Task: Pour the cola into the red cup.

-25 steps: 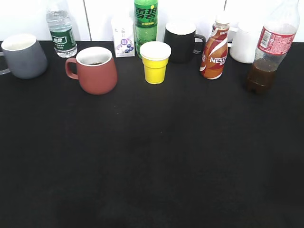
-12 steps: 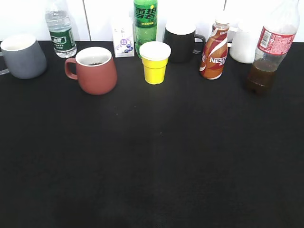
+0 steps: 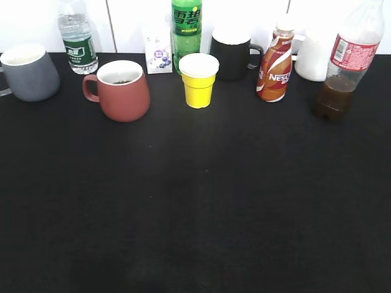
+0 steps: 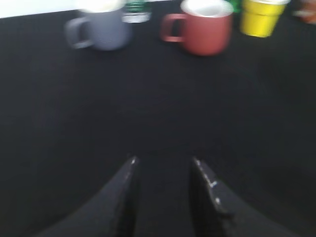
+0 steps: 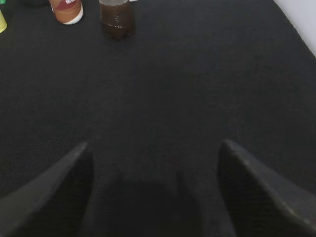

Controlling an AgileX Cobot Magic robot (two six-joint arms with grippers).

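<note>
The cola bottle (image 3: pixel 343 64) stands upright at the far right of the black table, clear with a red label and dark liquid low in it; its base shows in the right wrist view (image 5: pixel 117 19). The red cup (image 3: pixel 122 90) stands at the back left, handle to the left, with a little dark liquid inside; it shows in the left wrist view (image 4: pixel 205 30). My left gripper (image 4: pixel 163 160) is open and empty above bare table, well short of the cup. My right gripper (image 5: pixel 154 144) is wide open and empty, far from the bottle. Neither gripper shows in the exterior view.
Along the back stand a grey mug (image 3: pixel 27 71), a water bottle (image 3: pixel 78 38), a small carton (image 3: pixel 159 56), a green soda bottle (image 3: pixel 187 27), a yellow cup (image 3: pixel 199 79), a black mug (image 3: pixel 233 54), a Nescafe bottle (image 3: pixel 276 60) and a white container (image 3: pixel 314 56).
The objects sit slightly shifted in the exterior view, as if the camera moved a little. Nothing was taken hold of or let go.
</note>
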